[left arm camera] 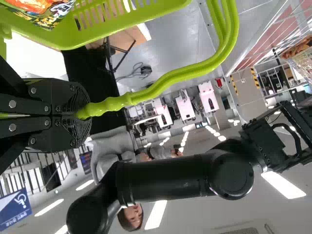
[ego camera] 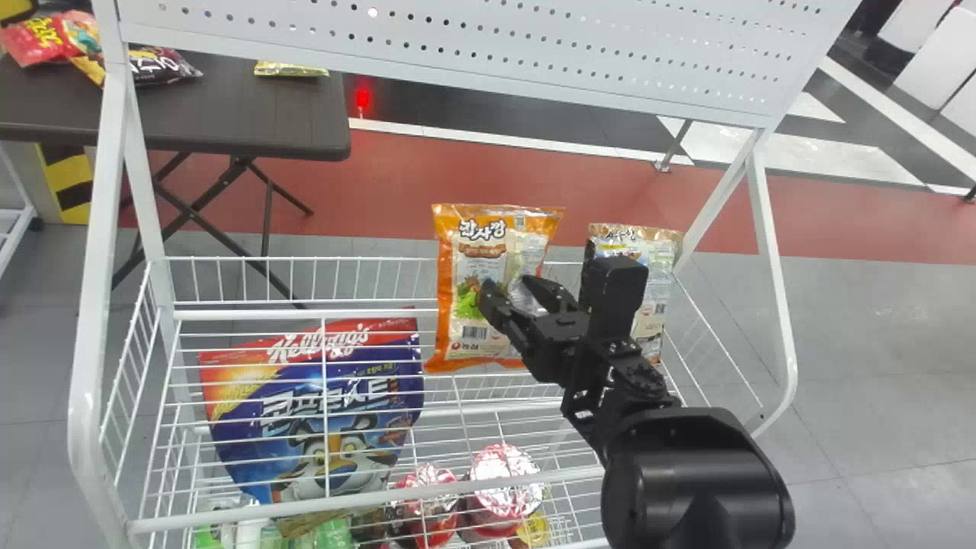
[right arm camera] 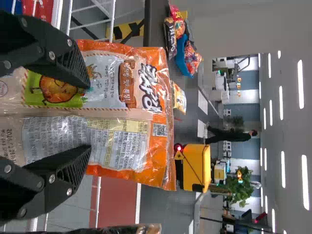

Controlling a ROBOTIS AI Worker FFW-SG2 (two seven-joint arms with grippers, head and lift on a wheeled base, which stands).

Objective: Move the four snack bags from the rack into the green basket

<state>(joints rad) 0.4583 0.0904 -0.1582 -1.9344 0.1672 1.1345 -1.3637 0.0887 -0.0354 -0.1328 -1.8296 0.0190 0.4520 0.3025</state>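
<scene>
My right gripper (ego camera: 509,288) stands open in front of an orange snack bag (ego camera: 457,305), which is upright at the rack's back wires. In the right wrist view the fingers of the right gripper (right arm camera: 88,117) lie over the front of the orange bag (right arm camera: 156,141), one on each side of its middle. To its right, partly behind the arm, is another snack bag (ego camera: 648,267). In the left wrist view my left gripper (left arm camera: 82,116) is shut on the handle of the green basket (left arm camera: 73,41); a colourful snack bag (left arm camera: 38,8) lies inside.
A blue cereal bag (ego camera: 305,412) leans in the white wire rack (ego camera: 297,314), with red cups (ego camera: 503,488) on the level below. A perforated panel (ego camera: 457,38) spans the rack's top. Behind stands a dark table (ego camera: 229,114) with more bags.
</scene>
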